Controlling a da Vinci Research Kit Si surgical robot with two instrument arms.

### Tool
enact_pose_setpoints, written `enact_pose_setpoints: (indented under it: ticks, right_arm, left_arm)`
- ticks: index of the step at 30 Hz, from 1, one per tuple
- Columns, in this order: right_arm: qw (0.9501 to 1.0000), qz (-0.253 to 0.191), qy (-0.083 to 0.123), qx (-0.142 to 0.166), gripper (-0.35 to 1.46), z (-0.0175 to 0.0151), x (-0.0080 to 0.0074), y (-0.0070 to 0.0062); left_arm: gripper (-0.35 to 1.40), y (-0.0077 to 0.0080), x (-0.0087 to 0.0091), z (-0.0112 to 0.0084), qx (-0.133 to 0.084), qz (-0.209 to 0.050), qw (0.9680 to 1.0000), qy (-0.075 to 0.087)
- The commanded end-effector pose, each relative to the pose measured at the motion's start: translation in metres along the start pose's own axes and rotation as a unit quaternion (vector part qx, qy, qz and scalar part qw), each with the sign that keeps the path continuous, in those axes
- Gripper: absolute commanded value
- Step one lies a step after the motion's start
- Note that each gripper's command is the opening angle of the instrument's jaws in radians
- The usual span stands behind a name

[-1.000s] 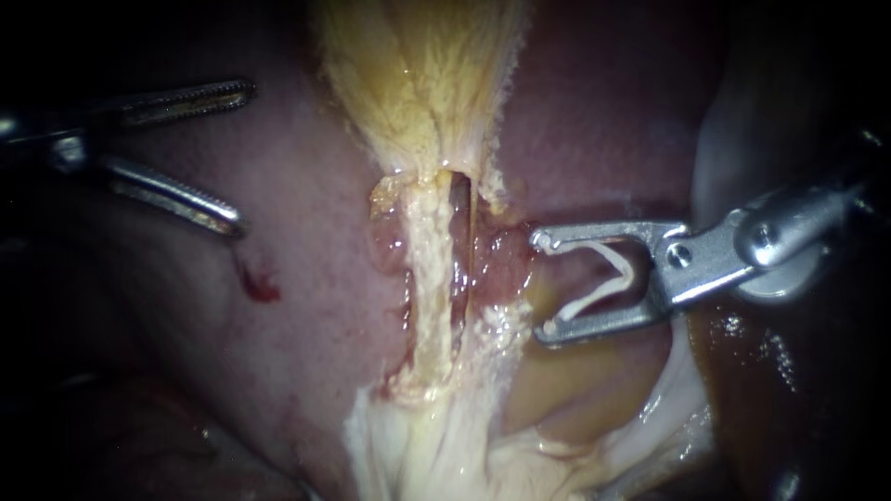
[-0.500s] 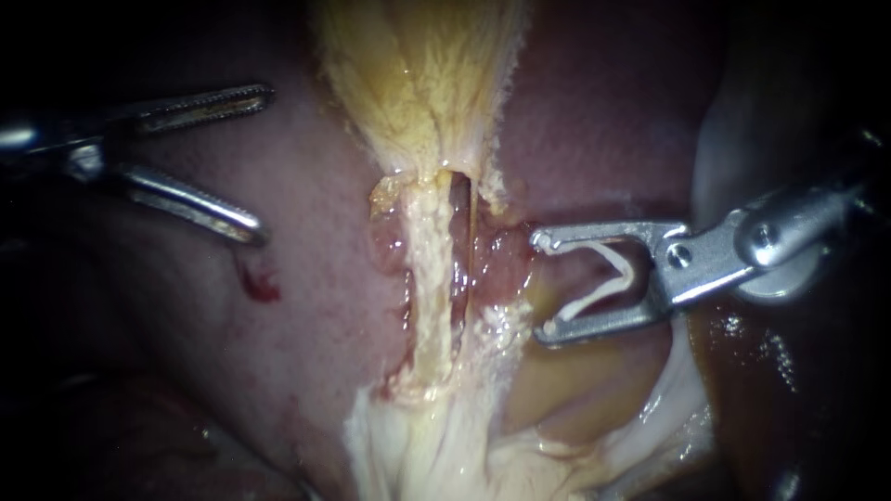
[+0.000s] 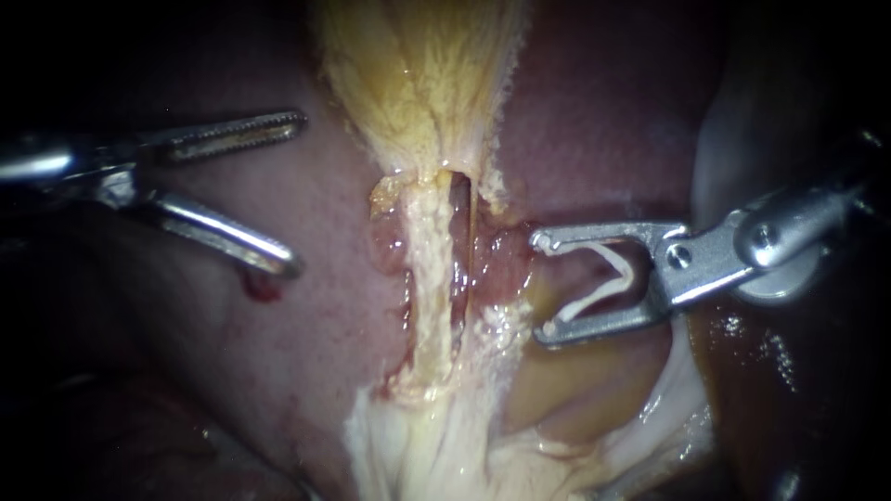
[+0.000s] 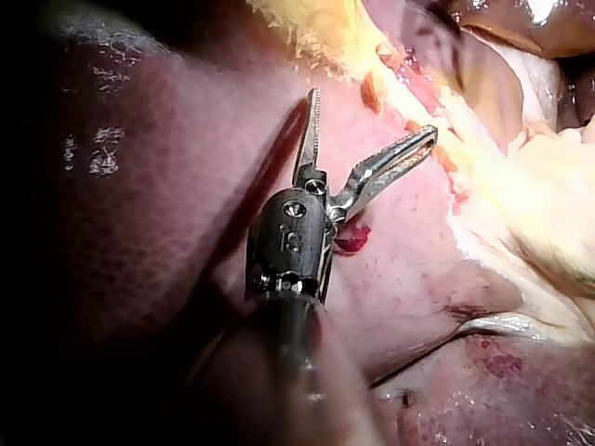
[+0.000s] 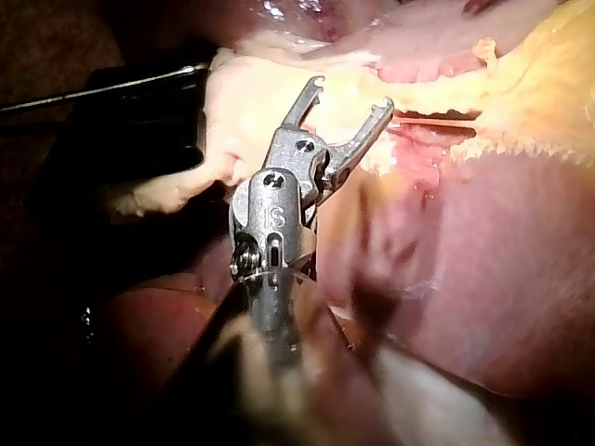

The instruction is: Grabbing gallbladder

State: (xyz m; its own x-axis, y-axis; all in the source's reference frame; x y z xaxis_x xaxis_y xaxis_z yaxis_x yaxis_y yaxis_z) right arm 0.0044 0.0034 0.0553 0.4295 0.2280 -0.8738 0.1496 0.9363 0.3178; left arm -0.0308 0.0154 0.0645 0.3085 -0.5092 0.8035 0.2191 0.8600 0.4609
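Endoscope view: left instrument's (image 3: 297,195) jaws gape over liver (image 3: 306,343). Right instrument's (image 3: 540,286) jaws hold a white clip (image 3: 594,299).

two instruments (image 3: 298,194) (image 3: 541,287); one clip (image 3: 608,281); one red spot (image 3: 264,289)

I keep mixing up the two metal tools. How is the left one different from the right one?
The left instrument has long, thin, toothed jaws. The right instrument has shorter jaws shaped like an open frame. The left jaws hold nothing and stand open over the liver, while the right jaws hold a white clip between them. Both are shiny metal, each with two jaws spread apart.
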Motion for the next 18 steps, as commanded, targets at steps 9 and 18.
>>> enact_pose_setpoints:
  ticks: [9, 18]
  right_arm:
    - [1.0, 0.0, 0.0, 0.0, 0.48, 0.0, 0.0, 0.0]
    - [1.0, 0.0, 0.0, 0.0, 0.48, 0.0001, 0.0, 0.0]
  left_arm:
    - [0.94, -0.0014, -0.0002, 0.0026, 0.011, -0.019, 0.9998, -0.001]
    - [0.89, -0.0016, 0.0, 0.0053, 0.018, -0.031, 0.9994, 0.001]
